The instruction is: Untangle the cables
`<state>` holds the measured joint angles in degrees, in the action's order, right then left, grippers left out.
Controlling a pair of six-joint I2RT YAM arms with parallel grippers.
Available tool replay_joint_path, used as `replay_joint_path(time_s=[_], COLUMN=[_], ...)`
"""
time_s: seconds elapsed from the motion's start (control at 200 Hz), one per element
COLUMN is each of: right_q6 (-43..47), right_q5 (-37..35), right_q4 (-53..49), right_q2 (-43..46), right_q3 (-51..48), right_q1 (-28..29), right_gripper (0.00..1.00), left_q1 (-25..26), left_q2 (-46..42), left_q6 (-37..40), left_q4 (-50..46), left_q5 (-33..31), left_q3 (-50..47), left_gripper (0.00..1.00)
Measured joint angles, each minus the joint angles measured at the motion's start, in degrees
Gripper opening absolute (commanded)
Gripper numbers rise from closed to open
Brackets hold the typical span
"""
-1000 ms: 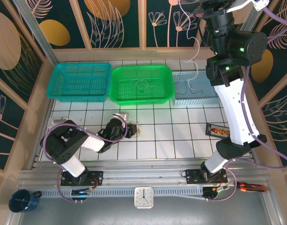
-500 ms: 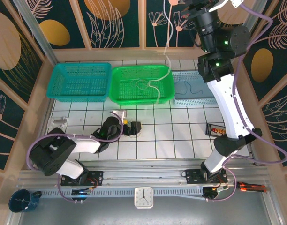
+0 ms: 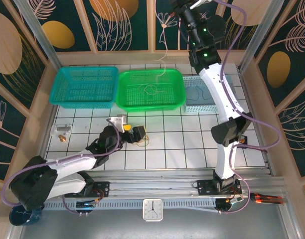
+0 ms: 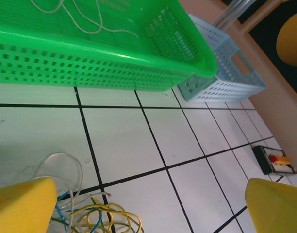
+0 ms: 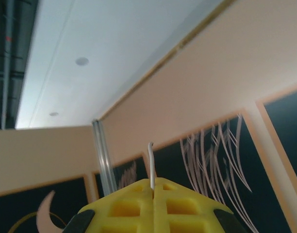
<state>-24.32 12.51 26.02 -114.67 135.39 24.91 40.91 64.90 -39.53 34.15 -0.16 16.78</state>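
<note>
Right gripper [image 5: 153, 188] pinches cream cable [image 5: 150, 162] (held high); left gripper [image 4: 148, 206] spread beside tangle [image 4: 102, 217].

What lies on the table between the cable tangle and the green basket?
Nothing. In the left wrist view, the stretch from the cable tangle up to the green basket is bare white tile crossed by black grid lines.

The green basket [image 4: 114, 63] is glossy, perforated plastic. The bench [image 4: 124, 141] is smooth white tile with a faint sheen; the cables [image 4: 109, 217] look smooth, plastic-coated.
</note>
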Motion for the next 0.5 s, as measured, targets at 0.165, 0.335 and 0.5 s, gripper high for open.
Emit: replay_joint_path(time_s=[0.165, 0.335, 0.5], right_q6=[-1.4, -2.6, -3.1], right_q5=[0.9, 1.5, 1.7], right_q4=[1.7, 3.8, 5.2], right_q2=[1.5, 4.6, 7.5], right_q3=[-13.0, -31.2, -43.3], right_q1=[-0.9, -0.9, -0.3], right_gripper=[0.0, 0.0, 0.0], left_q1=[0.0, 0.0, 0.0], left_q2=[-7.3, -11.0, -10.3], left_q6=[-1.7, -2.7, -3.0], left_q4=[-2.6, -3.4, -3.6], left_q5=[-3.5, -6.4, -7.3], left_q3=[-1.9, -2.2, -2.2], left_gripper=[0.99, 0.99, 0.99])
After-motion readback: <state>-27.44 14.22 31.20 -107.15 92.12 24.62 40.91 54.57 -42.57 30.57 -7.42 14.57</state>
